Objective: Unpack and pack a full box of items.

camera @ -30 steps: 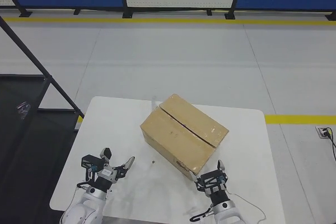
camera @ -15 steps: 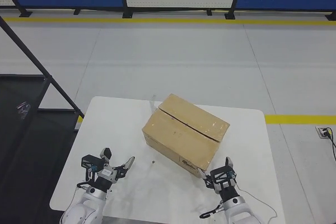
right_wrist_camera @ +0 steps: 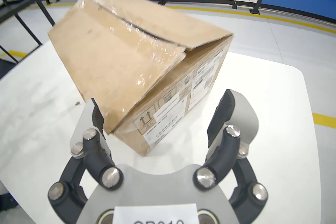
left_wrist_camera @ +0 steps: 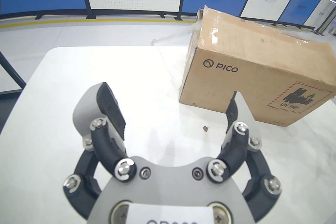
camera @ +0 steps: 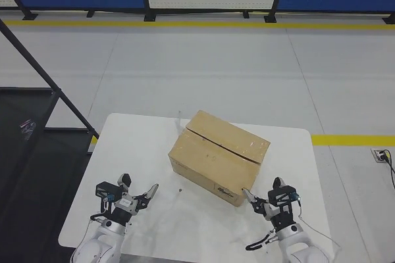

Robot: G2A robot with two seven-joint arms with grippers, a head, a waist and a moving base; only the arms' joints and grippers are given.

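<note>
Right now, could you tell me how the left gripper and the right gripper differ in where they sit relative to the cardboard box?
The left gripper hangs over bare table, well apart from the cardboard box; the right gripper sits at the box's near corner. The left gripper's fingers have nothing between them, while the right gripper's fingers straddle that corner; whether they touch it, I cannot tell. Both are open and hold nothing.

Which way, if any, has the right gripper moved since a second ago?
Yes. The right gripper shifted toward the table's right edge, still at the box's near corner.
</note>
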